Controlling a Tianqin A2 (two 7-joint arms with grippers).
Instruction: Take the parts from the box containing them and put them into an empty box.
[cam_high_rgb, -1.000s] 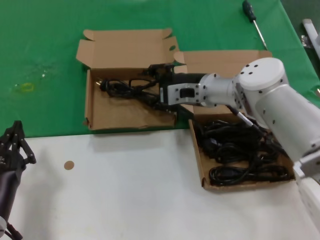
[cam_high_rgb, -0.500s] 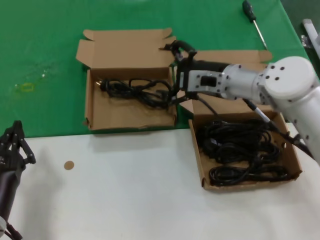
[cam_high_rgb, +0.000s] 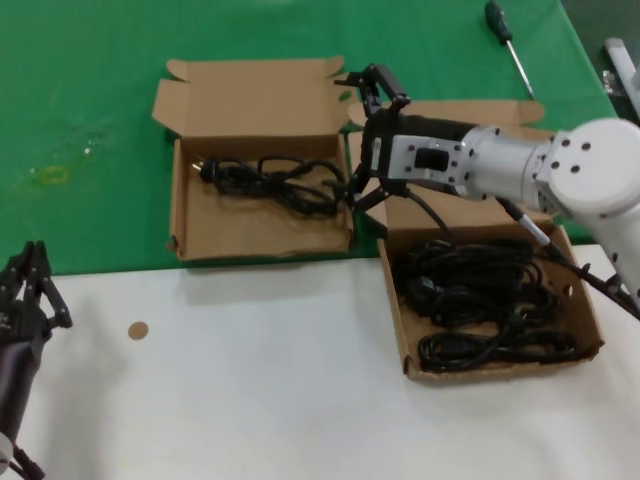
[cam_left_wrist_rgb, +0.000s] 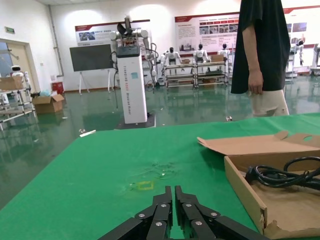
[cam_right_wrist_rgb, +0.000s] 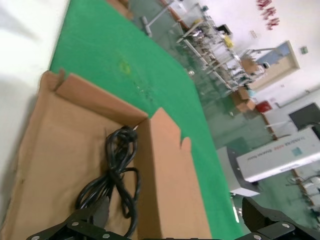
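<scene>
One coiled cord lies in the smaller box; the remaining cords fill the larger box at four o'clock. The right gripper, jaws wide and empty, hovers between the boxes: release step done. Next: reach toward four o'clock for another cord. The left gripper idles at eight o'clock, fingers closed.

silver-white right arm with dark screw holes, thin black cable, black-fingered right gripper.
</scene>
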